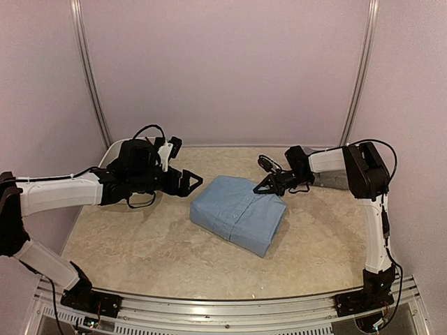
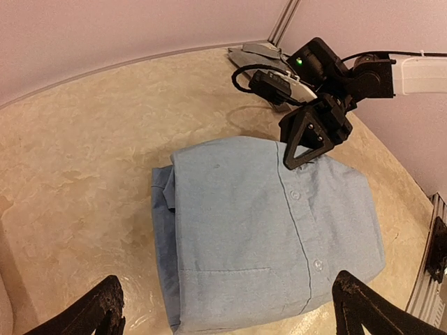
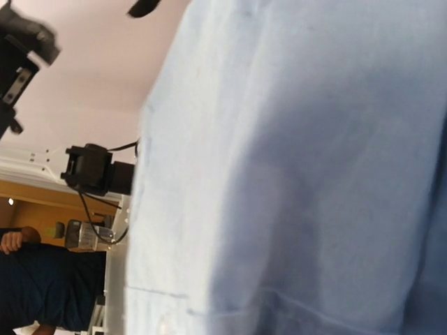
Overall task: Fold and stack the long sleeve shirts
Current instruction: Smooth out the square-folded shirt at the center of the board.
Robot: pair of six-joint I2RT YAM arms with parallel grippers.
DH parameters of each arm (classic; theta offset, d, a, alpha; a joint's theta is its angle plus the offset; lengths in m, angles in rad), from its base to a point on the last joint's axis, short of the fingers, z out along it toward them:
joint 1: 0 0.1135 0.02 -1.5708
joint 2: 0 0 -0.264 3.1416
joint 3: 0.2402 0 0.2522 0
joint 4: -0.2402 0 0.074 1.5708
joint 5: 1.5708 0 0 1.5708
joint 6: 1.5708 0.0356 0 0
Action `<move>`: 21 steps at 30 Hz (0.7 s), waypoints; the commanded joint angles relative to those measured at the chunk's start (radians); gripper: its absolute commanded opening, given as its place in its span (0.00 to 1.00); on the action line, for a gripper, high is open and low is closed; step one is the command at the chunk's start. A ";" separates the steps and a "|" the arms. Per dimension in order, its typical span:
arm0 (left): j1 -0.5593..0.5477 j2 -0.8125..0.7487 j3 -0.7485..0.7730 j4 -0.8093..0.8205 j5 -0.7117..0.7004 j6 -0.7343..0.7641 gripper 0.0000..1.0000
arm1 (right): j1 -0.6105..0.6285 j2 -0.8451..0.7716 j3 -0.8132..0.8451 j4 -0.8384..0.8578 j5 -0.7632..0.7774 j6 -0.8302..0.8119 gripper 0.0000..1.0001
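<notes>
- Near the middle of the counter (image 1: pixel 140 244), a little toward its right edge, lies the light blue shirt (image 1: pixel 239 213), folded into a neat rectangle with the button placket up
- Right pincer (image 1: pixel 260 188) sits at the shirt's far right corner, touching the cloth; I cannot tell whether it pinches it or only rests there
- Left pincer (image 1: pixel 194 185) hangs spread wide just off the shirt's left side, holding nothing
- By my judgement this shirt's folding is done or nearly so and the stacking is left; a grey flat thing (image 2: pixel 258 50) by the far right corner may be another shirt, too hidden to tell
- No brand, label or writing can be read
</notes>
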 commanded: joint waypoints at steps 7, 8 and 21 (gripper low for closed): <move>-0.043 0.025 0.037 -0.021 0.003 0.018 0.99 | -0.013 0.090 0.064 -0.114 -0.002 -0.130 0.36; -0.049 0.031 0.041 -0.022 0.002 0.022 0.99 | -0.013 0.072 0.063 -0.107 0.010 -0.126 0.40; -0.100 0.190 0.060 0.022 0.063 0.042 0.99 | -0.076 -0.151 0.038 -0.082 0.304 -0.053 0.73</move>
